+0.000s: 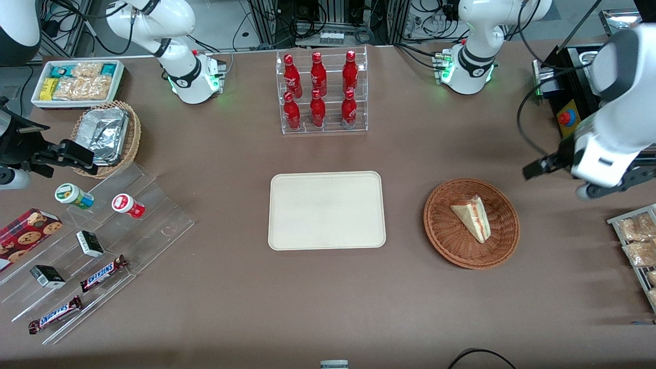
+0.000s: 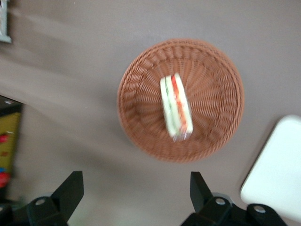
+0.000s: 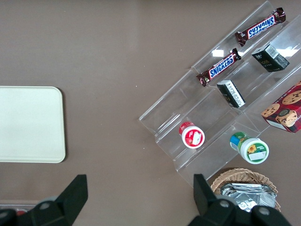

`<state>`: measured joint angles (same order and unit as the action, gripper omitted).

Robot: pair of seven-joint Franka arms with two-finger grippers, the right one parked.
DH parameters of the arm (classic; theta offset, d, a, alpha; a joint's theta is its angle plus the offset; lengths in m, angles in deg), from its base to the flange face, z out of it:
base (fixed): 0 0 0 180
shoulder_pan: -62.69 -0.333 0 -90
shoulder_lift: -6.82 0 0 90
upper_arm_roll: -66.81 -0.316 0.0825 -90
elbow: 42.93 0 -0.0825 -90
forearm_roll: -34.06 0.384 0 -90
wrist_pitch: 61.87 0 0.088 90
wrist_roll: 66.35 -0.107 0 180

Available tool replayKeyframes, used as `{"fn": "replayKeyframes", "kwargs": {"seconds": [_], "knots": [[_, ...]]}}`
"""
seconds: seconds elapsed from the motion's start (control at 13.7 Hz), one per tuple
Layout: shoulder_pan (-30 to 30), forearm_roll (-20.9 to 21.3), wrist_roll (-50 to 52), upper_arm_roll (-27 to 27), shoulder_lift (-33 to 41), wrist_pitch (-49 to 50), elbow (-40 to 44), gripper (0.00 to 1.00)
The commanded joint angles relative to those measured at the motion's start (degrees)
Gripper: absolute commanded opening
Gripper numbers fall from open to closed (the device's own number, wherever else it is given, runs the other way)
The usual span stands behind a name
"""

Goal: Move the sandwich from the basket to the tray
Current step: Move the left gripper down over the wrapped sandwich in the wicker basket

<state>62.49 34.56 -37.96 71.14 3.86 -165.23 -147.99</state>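
Note:
The sandwich (image 1: 472,217), a pale bread wedge with red and green filling, lies in the round reddish-brown wicker basket (image 1: 451,241). Both also show in the left wrist view, the sandwich (image 2: 176,111) in the middle of the basket (image 2: 136,99). The cream tray (image 1: 326,210) lies bare on the table beside the basket, toward the parked arm's end; a corner of the tray (image 2: 277,174) shows in the left wrist view. My left gripper (image 1: 535,168) hovers above the table beside the basket, toward the working arm's end. It (image 2: 136,190) is open and empty, clear of the basket's rim.
A clear rack of red bottles (image 1: 322,92) stands farther from the front camera than the tray. A wire rack of bagged snacks (image 1: 638,241) and a black box with a red button (image 1: 566,118) are at the working arm's end. A stepped acrylic shelf (image 1: 154,215), a tan basket of foil trays (image 1: 107,136) and a white snack bin (image 1: 77,82) are at the parked arm's end.

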Motion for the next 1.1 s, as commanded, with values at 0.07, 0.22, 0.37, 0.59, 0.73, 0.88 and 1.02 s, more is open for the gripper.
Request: {"fn": "replayKeyframes", "kwargs": {"seconds": [0.07, 0.22, 0.37, 0.59, 0.73, 0.88, 1.02], "knots": [[1.34, -1.02, 11.49, 0.16, 1.03, -15.25, -12.41, 1.0], [3.88, -1.02, 15.09, 0.16, -0.63, -24.57, -18.05, 1.0], [5.38, -0.94, 16.61, 0.16, -3.53, -30.39, -20.26, 1.0], [5.65, -0.76, 16.96, 0.16, -6.35, -33.04, -20.62, 1.0], [5.92, -0.06, 16.96, 0.07, -7.93, -33.75, -20.88, 1.0], [6.0, 0.03, 16.96, 0.07, -8.9, -33.75, -20.97, 1.0], [6.0, 0.12, 16.96, 0.07, -9.95, -34.1, -20.97, 1.0]]}}
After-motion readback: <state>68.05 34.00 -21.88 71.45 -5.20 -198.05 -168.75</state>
